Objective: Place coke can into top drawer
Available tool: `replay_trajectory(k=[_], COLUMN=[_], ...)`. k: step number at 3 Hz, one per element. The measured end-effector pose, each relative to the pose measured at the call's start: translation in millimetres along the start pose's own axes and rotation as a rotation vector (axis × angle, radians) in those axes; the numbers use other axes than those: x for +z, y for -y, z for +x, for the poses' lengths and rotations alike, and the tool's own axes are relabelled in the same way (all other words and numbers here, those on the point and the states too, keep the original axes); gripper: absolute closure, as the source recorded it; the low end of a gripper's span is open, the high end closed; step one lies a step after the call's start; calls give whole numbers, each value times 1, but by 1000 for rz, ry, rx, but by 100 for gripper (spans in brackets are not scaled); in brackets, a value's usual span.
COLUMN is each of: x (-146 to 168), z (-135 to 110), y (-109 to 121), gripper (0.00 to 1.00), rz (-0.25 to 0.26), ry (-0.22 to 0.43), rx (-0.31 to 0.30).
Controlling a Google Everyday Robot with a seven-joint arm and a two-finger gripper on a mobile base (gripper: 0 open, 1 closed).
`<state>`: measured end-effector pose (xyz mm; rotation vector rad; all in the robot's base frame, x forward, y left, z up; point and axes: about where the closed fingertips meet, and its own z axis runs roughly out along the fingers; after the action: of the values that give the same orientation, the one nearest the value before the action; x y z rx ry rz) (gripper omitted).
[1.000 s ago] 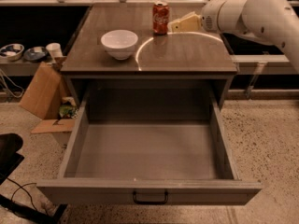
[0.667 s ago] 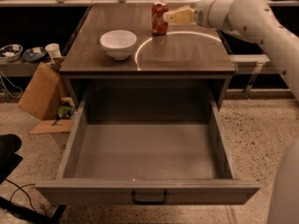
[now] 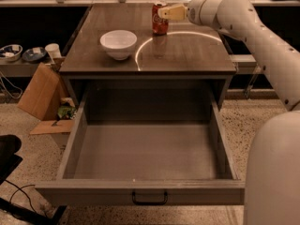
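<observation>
The coke can (image 3: pixel 159 20) is red with white script and stands upright at the back middle of the dark cabinet top (image 3: pixel 187 50). My gripper (image 3: pixel 165 12) comes in from the right on the white arm (image 3: pixel 243 27) and is at the can's upper right side, level with its top. I cannot tell whether it touches the can. The top drawer (image 3: pixel 140 191) is pulled fully out below the cabinet top, grey and empty inside, with a small black handle (image 3: pixel 150 199) on its front panel.
A white bowl (image 3: pixel 118 42) sits on the cabinet top, left of the can. A cardboard box (image 3: pixel 42 90) leans beside the cabinet at the left. Small bowls (image 3: pixel 11 52) and a cup (image 3: pixel 51 50) sit on a low shelf at far left. My white body (image 3: pixel 274 172) fills the lower right.
My gripper has moved left, from beside the can to right against its upper right side. The can, bowl and drawer have not moved.
</observation>
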<state>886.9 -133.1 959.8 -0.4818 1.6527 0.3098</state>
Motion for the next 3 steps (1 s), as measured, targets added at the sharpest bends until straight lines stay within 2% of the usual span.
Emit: replay_trajectory(k=[1, 2, 3], x=[0, 26, 69], z=[1, 7, 21], y=[-1, 2, 8], gripper=[0, 0, 0], rz=[-1, -8, -1], ry=[-1, 5, 8], rx=[-1, 3, 10])
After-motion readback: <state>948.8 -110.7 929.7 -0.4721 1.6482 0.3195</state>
